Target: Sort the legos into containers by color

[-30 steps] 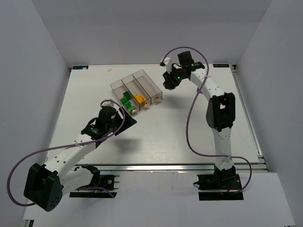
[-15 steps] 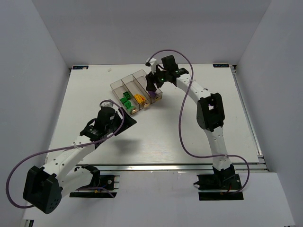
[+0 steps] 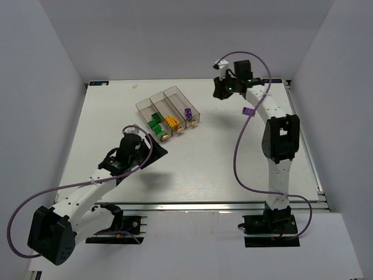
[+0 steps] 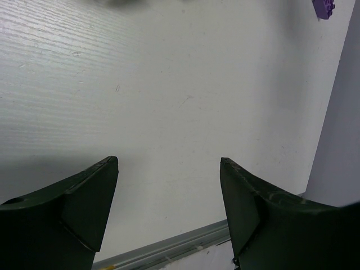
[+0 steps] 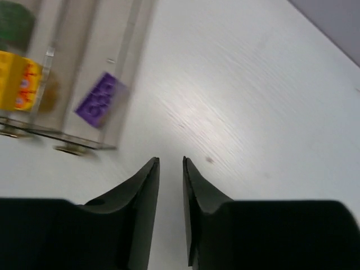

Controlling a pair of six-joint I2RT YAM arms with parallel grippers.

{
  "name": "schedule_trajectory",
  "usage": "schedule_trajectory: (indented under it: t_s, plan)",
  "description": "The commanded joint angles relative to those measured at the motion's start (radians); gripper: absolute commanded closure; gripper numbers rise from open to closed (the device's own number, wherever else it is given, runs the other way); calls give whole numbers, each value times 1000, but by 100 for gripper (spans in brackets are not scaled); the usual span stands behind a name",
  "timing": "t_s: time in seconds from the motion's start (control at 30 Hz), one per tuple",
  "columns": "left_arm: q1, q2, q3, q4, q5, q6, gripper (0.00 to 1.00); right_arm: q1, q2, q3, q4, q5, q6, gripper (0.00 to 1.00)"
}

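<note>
Just now one purple studded lego brick (image 5: pixel 101 100) lies inside the rightmost of three joined smoky transparent plastic bins (image 3: pixel 176 98), ahead and left of the right gripper (image 5: pixel 170 161); its fingers stand close, a thin slit between them, nothing held; from above it hovers off the bins' right side. A second purple brick (image 3: pixel 248 111) lies on the white worktop (image 3: pixel 204 157) beside the right arm, well apart from the left gripper (image 4: pixel 169 163), spread wide and empty. Green bricks (image 3: pixel 155 123) fill the left bin; yellow-orange ones (image 3: pixel 171 121) the middle.
</note>
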Motion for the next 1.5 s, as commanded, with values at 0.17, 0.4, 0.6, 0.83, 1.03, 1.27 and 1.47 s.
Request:
schedule_trajectory:
  t_s: [0.17, 0.4, 0.6, 0.83, 1.03, 1.27, 1.47]
  plan:
    - [-4, -25, -31, 38, 15, 9, 17, -172, 17, 6, -241, 192, -284, 23]
    - [-4, -6, -22, 44, 16, 15, 17, -228, 126, 101, -418, 178, -510, 18]
    - [-4, -13, -23, 39, 15, 12, 17, -246, 180, 92, -374, 245, -585, 18]
    - [-4, 1, -11, 41, 12, 10, 17, -246, 208, 83, -298, 262, -602, 20]
    - [-4, 10, -6, 39, 11, 12, 17, -252, 180, 42, -220, 253, -656, 21]
    - [-4, 43, 23, 33, 15, 21, 17, -264, 292, 195, -346, 232, -722, 30]
    - [-4, 26, 8, 36, 12, 15, 17, -268, 262, 102, -404, 154, -734, 71]
